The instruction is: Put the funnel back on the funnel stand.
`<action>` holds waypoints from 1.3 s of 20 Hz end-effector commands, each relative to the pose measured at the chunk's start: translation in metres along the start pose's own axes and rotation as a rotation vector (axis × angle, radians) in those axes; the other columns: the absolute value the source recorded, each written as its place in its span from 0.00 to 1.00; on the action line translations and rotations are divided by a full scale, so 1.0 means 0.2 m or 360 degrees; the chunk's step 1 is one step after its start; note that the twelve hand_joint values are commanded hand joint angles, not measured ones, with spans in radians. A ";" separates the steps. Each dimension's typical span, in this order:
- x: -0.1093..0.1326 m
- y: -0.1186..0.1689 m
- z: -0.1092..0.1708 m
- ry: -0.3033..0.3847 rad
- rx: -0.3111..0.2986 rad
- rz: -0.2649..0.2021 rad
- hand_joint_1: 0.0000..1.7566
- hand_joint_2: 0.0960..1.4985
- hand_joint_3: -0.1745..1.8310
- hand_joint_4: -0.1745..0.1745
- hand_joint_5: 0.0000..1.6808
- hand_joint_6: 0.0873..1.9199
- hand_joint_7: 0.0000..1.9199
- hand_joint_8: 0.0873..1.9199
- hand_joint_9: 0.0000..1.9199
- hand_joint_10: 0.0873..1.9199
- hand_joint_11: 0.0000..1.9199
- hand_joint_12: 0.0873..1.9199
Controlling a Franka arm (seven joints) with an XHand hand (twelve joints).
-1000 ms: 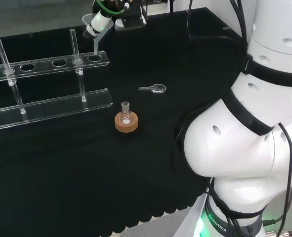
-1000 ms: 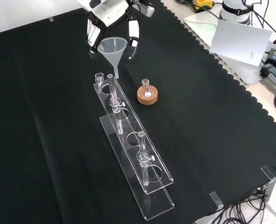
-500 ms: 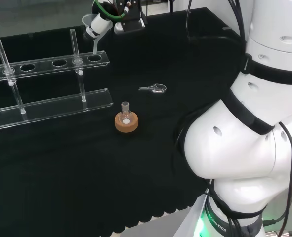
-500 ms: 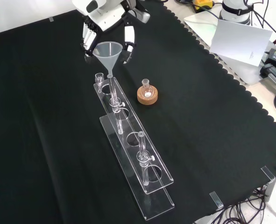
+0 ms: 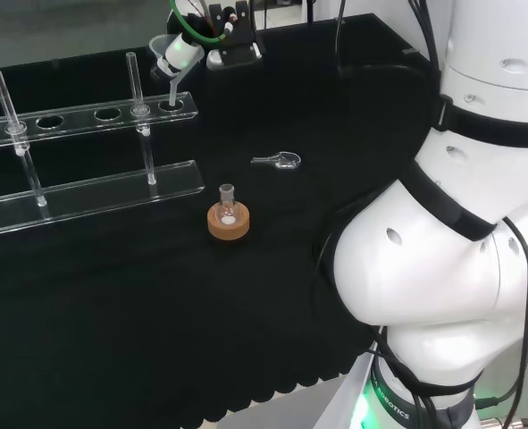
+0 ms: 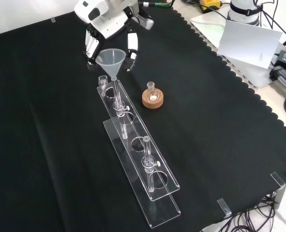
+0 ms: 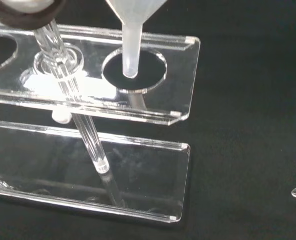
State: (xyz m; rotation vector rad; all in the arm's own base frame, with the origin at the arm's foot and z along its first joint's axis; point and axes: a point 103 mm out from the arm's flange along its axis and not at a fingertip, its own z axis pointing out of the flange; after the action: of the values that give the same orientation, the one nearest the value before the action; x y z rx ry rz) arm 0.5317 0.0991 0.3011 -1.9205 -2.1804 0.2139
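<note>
I have the funnel (image 6: 113, 61) in the hand (image 6: 109, 21), fingers curled round its cone from both sides. The funnel hangs over the end hole of the funnel stand (image 6: 147, 170), the hole at the stand's end nearest the cloth's far edge in the front view. In the wrist view the stem (image 7: 130, 50) points into that hole (image 7: 134, 70), its tip about level with the top plate; I cannot tell whether it has entered yet.

Risks as I judge them:
- The stem looks slightly off upright in the head view. If I lower it so, the tip may catch the hole's rim and push the light acrylic stand along the cloth.
- A glass tube (image 6: 117, 99) stands in the next hole, just beside the funnel. A finger or the cone's edge could knock it as I descend or let go.
- If I release before the cone seats in the hole, the funnel may tip over the stand's end.

The small flask on its cork ring (image 6: 153, 98) and the small hollow glass piece with a tube stem lie well apart toward the cloth's middle; no concern there.
</note>
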 end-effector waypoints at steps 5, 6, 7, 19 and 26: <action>-0.01 0.04 0.08 0.0011 -0.0014 -0.0008 0.49 0.50 0.32 0.38 0.50 0.38 0.43 0.39 0.65 0.14 0.48 0.49; -0.02 0.05 0.09 0.0012 -0.0010 -0.0011 0.49 0.50 0.32 0.37 0.50 0.38 0.42 0.39 0.65 0.14 0.48 0.49; -0.02 0.06 0.10 0.0011 -0.0005 -0.0010 0.49 0.50 0.32 0.37 0.49 0.39 0.42 0.39 0.65 0.14 0.47 0.50; -0.01 0.11 0.20 -0.0018 0.0078 -0.0002 0.48 0.49 0.32 0.31 0.37 0.40 0.37 0.41 0.60 0.16 0.43 0.53; -0.02 0.10 0.23 0.0010 0.0183 -0.0009 0.43 0.43 0.31 0.28 0.17 0.20 0.09 0.39 0.27 0.30 0.23 0.66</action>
State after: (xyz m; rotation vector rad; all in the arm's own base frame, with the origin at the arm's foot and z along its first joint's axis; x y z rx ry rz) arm 0.5417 0.1002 0.2556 -1.8854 -2.1488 0.2906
